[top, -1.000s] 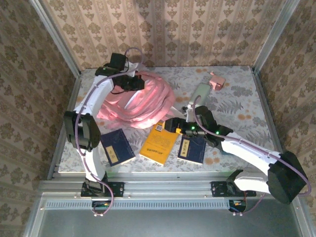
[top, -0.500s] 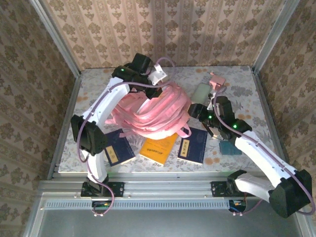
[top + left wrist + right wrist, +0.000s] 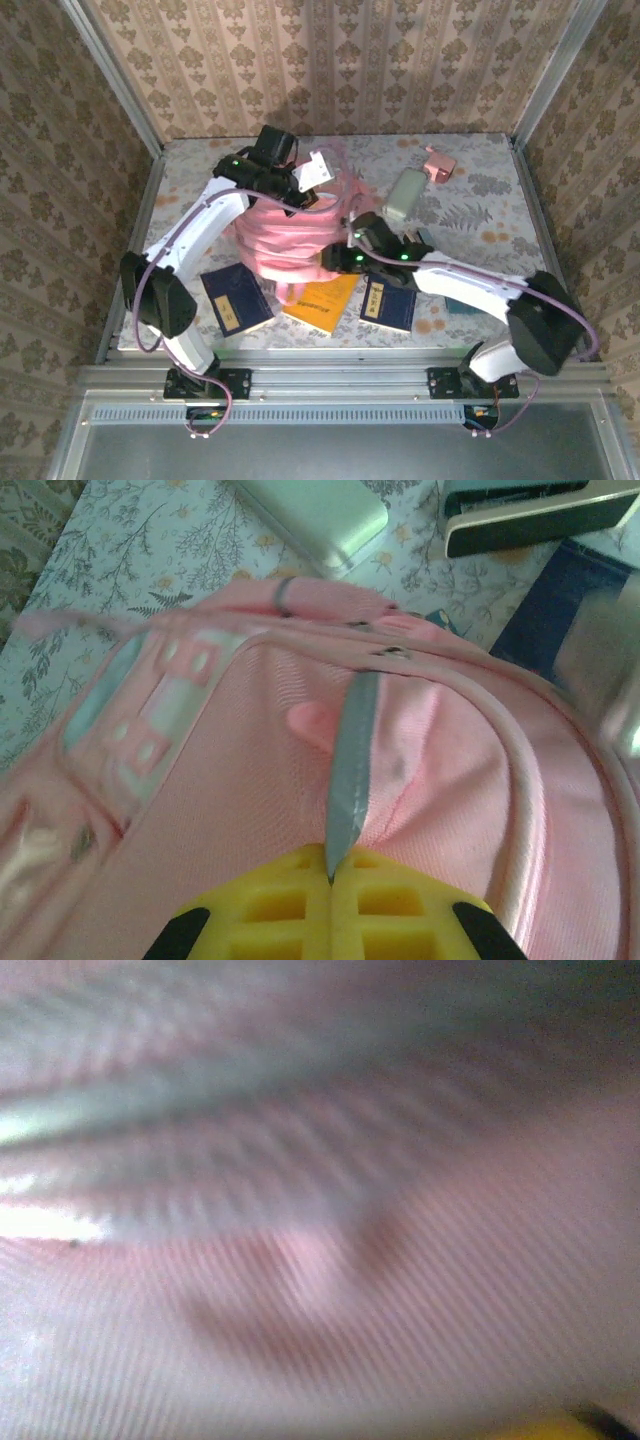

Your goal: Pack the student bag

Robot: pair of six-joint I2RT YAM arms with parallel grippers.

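Now the right gripper [image 3: 334, 261] darts to the student bag [image 3: 285, 232]'s near side, grip unreadable. The left gripper [image 3: 330, 878] stays clenched on its grey tab [image 3: 350, 750], bag steadied for packing.

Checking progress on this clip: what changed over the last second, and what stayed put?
The left gripper, shut on a grey loop of the student bag, pulled it rightward, bunching it. The right gripper swung away right, then returned against the bag. The yellow book and mint case stayed.

The student bag [image 3: 230, 780] is matt pink woven cloth, finely ribbed; the pale green case [image 3: 310, 515] looks smooth, glossy.
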